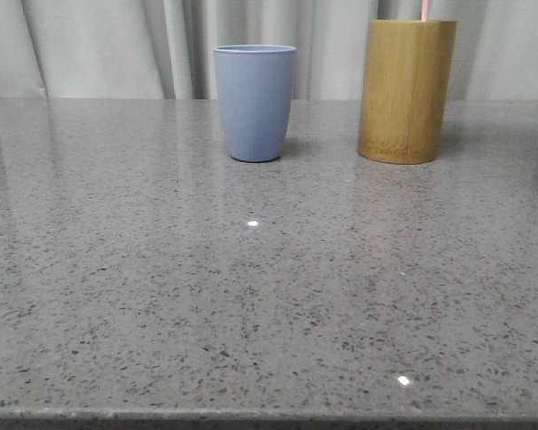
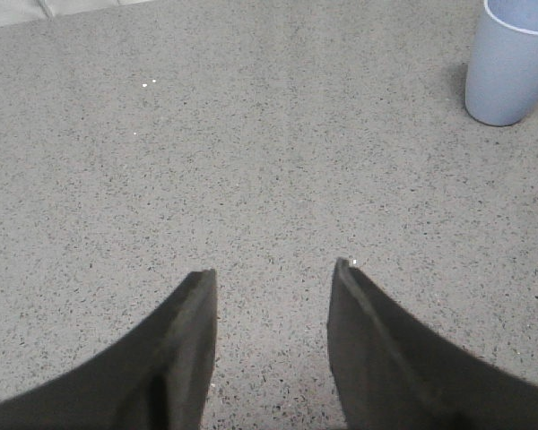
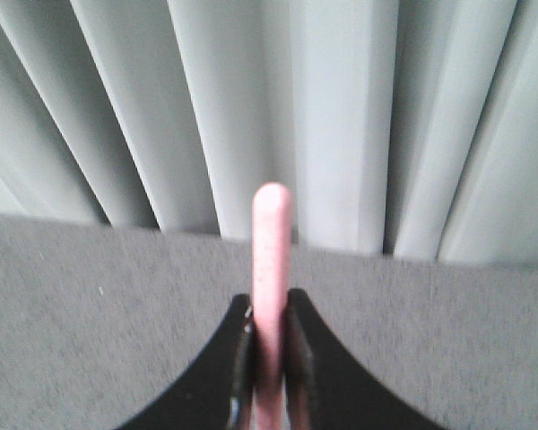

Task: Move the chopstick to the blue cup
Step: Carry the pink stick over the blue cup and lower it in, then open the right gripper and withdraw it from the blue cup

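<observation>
The right gripper (image 3: 271, 345) clenches the chopstick (image 3: 271, 269); a loose pinch could let it swing, missing the blue cup (image 1: 255, 101) near the worktop's far edge. The left gripper (image 2: 273, 278) hangs released.

On the table (image 1: 161, 296), the blue cup (image 1: 255, 103) stands at nine o'clock of the bamboo cylinder (image 1: 405, 90), apart.
</observation>
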You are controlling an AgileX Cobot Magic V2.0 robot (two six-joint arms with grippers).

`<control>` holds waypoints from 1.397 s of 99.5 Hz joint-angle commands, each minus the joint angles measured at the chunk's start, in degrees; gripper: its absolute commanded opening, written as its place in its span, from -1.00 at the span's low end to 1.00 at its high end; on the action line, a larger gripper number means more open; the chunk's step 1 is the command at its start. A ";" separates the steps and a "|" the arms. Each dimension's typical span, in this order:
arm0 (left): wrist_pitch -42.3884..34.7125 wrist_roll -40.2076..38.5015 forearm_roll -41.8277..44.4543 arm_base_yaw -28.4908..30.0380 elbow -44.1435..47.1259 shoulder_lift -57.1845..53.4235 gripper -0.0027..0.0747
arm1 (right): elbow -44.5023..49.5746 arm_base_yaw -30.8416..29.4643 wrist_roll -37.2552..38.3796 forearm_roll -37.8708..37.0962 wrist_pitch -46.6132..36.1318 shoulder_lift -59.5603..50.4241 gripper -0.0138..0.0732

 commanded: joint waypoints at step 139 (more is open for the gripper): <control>-3.60 -0.67 0.41 -0.04 -1.42 0.01 -0.17 | -2.25 18.91 -3.26 -0.93 -15.99 6.55 -0.77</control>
